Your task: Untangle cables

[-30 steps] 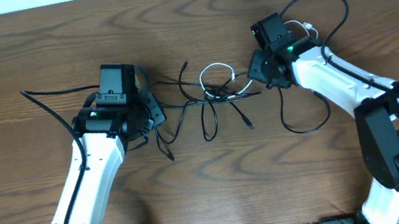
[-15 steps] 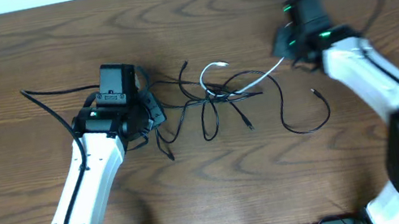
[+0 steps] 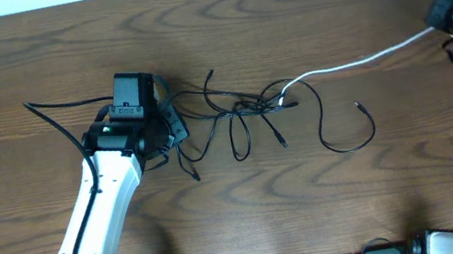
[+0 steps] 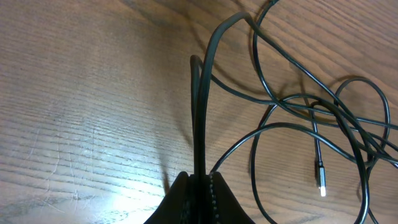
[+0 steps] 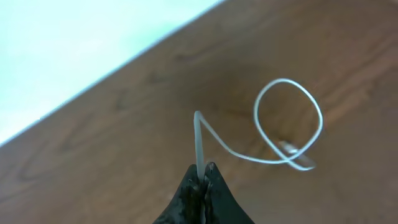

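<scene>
R gripper [image 3: 441, 26] clenched on white cord [image 3: 355, 62] - cord's long axis runs left from the claw, far end caught in black cords [image 3: 239, 115] at centre. L gripper [image 3: 173, 129] - nearer that tangle - pinches one of them.

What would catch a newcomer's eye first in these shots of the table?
The white cord stands out most: it runs in a long pale line across the dark wooden table, from the middle to the right pincer, which is shut on it at the right edge. At centre lies a knot of black cords, and the left pincer to its left is shut on one black cord.
</scene>
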`<control>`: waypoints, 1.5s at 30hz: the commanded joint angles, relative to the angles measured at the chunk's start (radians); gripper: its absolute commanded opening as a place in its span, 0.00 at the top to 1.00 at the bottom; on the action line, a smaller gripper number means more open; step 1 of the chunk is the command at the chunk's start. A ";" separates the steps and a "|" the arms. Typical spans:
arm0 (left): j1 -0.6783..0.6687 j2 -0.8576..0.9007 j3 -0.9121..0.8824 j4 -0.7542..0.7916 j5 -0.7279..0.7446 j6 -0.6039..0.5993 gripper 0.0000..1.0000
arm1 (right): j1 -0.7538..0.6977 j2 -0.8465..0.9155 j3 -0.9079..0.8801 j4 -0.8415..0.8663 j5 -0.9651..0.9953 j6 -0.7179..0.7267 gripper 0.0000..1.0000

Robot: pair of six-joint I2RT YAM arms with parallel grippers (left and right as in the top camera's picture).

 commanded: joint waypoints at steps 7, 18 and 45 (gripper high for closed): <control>-0.004 0.006 -0.005 -0.003 -0.014 0.009 0.92 | -0.163 0.041 0.011 0.091 0.077 -0.031 0.99; -0.004 0.006 -0.005 -0.003 -0.014 0.009 0.92 | -0.257 0.050 0.011 0.038 -0.091 -0.035 0.99; -0.004 0.006 -0.005 -0.003 -0.014 0.009 0.92 | -0.278 0.266 0.010 -0.002 0.014 -0.477 0.28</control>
